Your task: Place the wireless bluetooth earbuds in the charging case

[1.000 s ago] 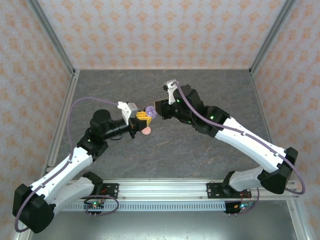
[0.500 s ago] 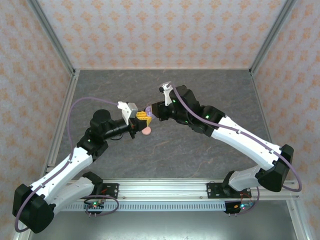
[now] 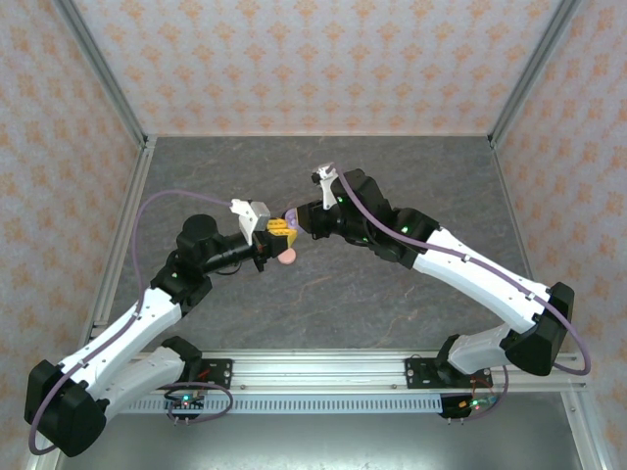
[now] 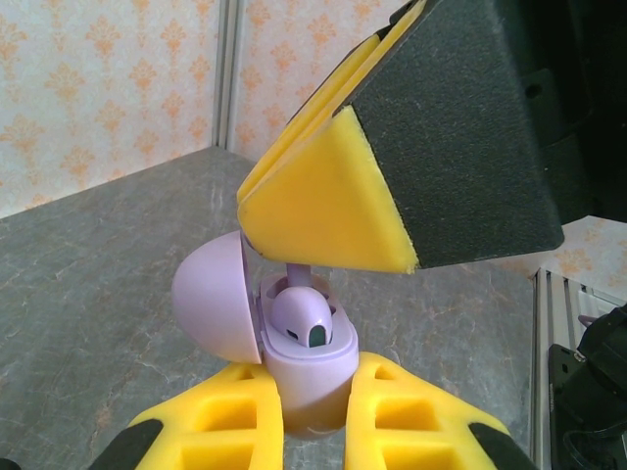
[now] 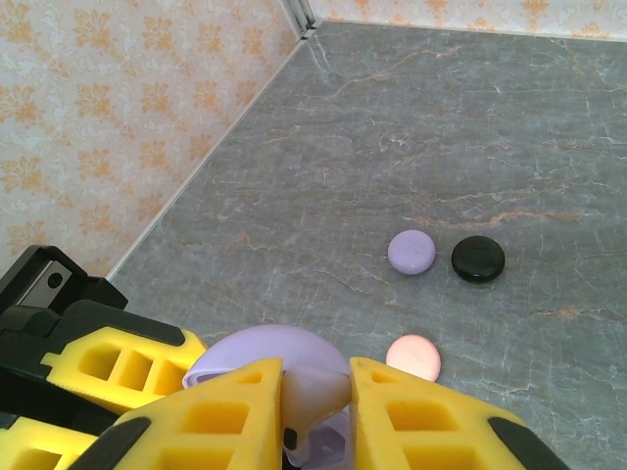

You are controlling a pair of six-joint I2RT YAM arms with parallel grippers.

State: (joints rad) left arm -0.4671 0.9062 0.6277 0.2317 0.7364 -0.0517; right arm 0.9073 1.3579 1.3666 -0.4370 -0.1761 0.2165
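Note:
My left gripper (image 4: 313, 384) is shut on the base of a lavender charging case (image 4: 309, 367), held upright with its lid (image 4: 216, 299) hinged open to the left. One lavender earbud (image 4: 306, 321) sits in the case's top. My right gripper (image 5: 315, 377) hangs directly over the case, shut on a lavender earbud (image 5: 321, 384); its thin stem (image 4: 294, 274) rises from the case between the right gripper's yellow fingers (image 4: 328, 196). From the top camera, the left gripper (image 3: 277, 232) and right gripper (image 3: 300, 221) meet at the case (image 3: 292, 215) mid-table.
Three closed round disc cases lie on the grey table: a lavender disc (image 5: 411, 252), a black disc (image 5: 478, 258) and a pink disc (image 5: 413, 354). The pink disc (image 3: 286, 257) lies just below the two grippers. Patterned walls and metal rails (image 3: 127, 166) bound the table.
The right gripper has moved left and come in over the open case, then held nearly still. The left arm and the case have stayed put.

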